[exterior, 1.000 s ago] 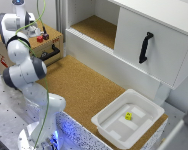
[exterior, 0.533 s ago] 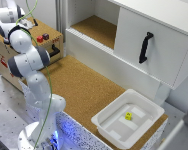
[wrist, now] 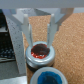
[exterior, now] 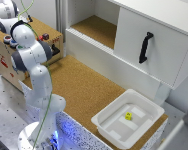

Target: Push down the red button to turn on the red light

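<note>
In the wrist view the red button (wrist: 41, 51), a small round red cap in a silvery ring, lies just below my gripper (wrist: 40, 42). The two fingers (wrist: 28, 31) stand apart, one on each side above the cap, with nothing held between them. I cannot tell whether the fingertips touch the button. In the exterior view my white wrist (exterior: 4, 15) reaches over the wooden box (exterior: 9, 65) at the exterior view's left. There the arm hides the fingers and the red button.
A round blue button (wrist: 48, 76) sits right beside the red one. Small red and dark parts (exterior: 44, 37) stand on the box top. A white cabinet (exterior: 149, 40) with a black handle (exterior: 145, 47) and a white tray (exterior: 111, 129) holding a yellow piece (exterior: 128, 116) lie toward the exterior view's right.
The arm has stretched further toward the exterior view's upper left, carrying the wrist over the wooden box. The cabinet and tray have not moved.
</note>
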`<move>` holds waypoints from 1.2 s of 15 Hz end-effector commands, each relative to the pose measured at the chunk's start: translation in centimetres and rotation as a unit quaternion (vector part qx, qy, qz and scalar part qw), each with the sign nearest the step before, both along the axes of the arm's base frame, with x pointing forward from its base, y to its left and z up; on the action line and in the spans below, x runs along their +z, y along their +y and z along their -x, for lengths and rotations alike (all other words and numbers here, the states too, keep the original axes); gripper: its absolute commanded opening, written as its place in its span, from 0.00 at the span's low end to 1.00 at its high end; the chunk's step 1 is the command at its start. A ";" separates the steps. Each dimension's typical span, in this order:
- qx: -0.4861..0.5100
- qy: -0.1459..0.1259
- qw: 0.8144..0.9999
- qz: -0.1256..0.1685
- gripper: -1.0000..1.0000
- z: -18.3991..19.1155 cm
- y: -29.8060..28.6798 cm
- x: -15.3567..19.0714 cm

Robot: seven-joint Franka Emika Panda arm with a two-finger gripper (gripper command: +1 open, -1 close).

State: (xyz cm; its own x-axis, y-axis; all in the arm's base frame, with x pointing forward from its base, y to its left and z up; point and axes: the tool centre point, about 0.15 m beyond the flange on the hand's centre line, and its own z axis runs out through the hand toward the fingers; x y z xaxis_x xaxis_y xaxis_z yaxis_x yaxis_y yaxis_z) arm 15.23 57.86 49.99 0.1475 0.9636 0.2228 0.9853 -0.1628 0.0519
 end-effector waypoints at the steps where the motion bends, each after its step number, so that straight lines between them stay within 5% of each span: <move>1: -0.004 -0.011 0.994 0.105 0.00 0.2 4.9 -0.2; 9: -0.014 0.011 0.992 0.124 0.00 0.2 4.2 -3.7; 13: -0.054 -0.008 0.996 0.074 0.00 -0.6 4.6 -3.1; 18: -0.058 -0.013 0.995 0.074 0.00 -0.7 4.0 -2.0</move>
State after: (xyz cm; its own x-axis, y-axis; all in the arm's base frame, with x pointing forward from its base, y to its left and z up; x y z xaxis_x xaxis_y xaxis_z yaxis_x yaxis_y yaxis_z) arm 14.68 59.61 46.70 0.2182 0.9600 0.1752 0.9704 -0.2325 0.0657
